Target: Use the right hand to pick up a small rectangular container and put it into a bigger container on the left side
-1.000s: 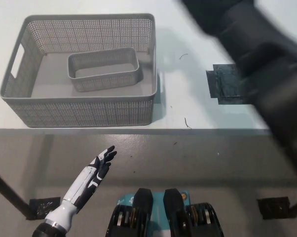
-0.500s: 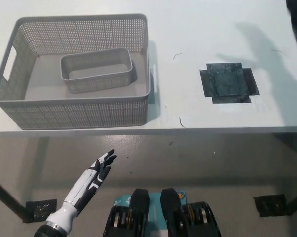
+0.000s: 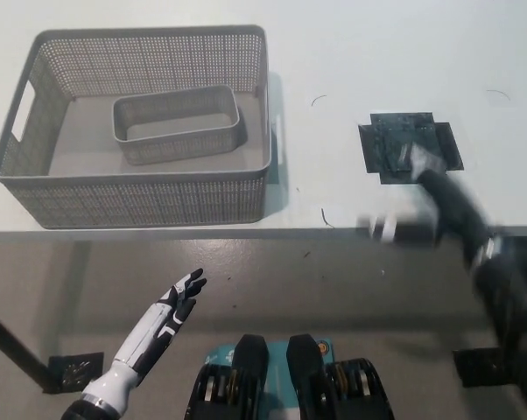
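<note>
Small rectangular container [image 3: 178, 123] lies inside the bigger container [image 3: 137, 192], on its floor toward the far right part, upright with its open side up and nothing touching it; the bigger container stands at the desk's [image 3: 351, 52] left end, its near wall close to the desk's front edge. Judged from that, the placing is done and what remains is only for the arm to get clear. The change in the last second is the right hand [image 3: 430, 188]: a second ago the black arm crossed the desk's far right corner as a large blur, half a second ago it was nearly out of view at the right edge, and now it has swung down to the front edge at the right, just by the dark square patch [image 3: 410, 146] marked on the desk. It is smeared by motion, so I cannot tell whether its fingers are spread or closed, though nothing shows in it. The white left hand [image 3: 181, 293] rests below the front edge at lower left, fingers held straight and slightly apart, holding nothing, as before.
</note>
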Available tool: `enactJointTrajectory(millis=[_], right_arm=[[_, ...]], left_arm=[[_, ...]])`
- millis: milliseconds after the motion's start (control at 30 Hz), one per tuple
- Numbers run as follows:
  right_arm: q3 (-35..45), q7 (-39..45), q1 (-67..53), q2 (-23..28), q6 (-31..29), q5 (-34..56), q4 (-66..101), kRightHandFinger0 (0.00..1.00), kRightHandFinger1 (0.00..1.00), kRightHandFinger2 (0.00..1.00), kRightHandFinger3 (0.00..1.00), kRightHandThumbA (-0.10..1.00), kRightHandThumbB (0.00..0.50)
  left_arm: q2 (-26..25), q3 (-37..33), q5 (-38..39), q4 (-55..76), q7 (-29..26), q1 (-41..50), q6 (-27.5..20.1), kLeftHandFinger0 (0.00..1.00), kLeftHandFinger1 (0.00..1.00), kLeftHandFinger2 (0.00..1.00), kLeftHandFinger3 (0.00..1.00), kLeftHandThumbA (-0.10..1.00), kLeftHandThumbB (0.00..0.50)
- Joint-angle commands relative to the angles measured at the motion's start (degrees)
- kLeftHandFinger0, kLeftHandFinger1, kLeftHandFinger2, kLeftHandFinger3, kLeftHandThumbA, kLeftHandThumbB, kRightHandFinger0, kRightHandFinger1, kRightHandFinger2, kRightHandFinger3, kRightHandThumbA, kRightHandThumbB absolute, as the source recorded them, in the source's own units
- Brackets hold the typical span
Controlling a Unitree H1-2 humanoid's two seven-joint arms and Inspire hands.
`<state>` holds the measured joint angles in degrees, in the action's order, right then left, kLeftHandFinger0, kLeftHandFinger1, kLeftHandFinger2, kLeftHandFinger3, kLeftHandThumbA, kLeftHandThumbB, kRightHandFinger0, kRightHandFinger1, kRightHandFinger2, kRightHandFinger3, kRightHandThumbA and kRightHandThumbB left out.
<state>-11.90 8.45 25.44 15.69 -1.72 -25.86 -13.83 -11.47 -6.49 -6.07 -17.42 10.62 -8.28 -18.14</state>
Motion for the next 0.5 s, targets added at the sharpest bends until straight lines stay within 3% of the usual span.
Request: enactJointTrajectory(millis=[0,167,467], right_arm=[[-4.54,-20.53,-24.63,-6.88,-25.21,-0.69,37.04,1.00,1.00,1.00,1.00,1.00,0.280],[-3.19,-23.56,-26.17,-6.65,-25.21,2.30,27.55,1.00,1.00,1.00,1.00,1.00,0.296],[0.04,-21.76,-21.91,-7.00,-25.21,9.15,8.27,1.00,1.00,1.00,1.00,1.00,0.228]], left_arm=[[0.01,0.02,0.79,-0.02,0.32,-4.47,-3.47,1.00,1.00,1.00,1.00,1.00,0.263],[-0.03,0.11,1.09,0.19,0.43,-4.10,-3.53,1.00,1.00,1.00,1.00,1.00,0.260],[0.28,0.14,0.53,0.01,-0.19,-4.85,-3.29,1.00,1.00,1.00,1.00,1.00,0.261]])
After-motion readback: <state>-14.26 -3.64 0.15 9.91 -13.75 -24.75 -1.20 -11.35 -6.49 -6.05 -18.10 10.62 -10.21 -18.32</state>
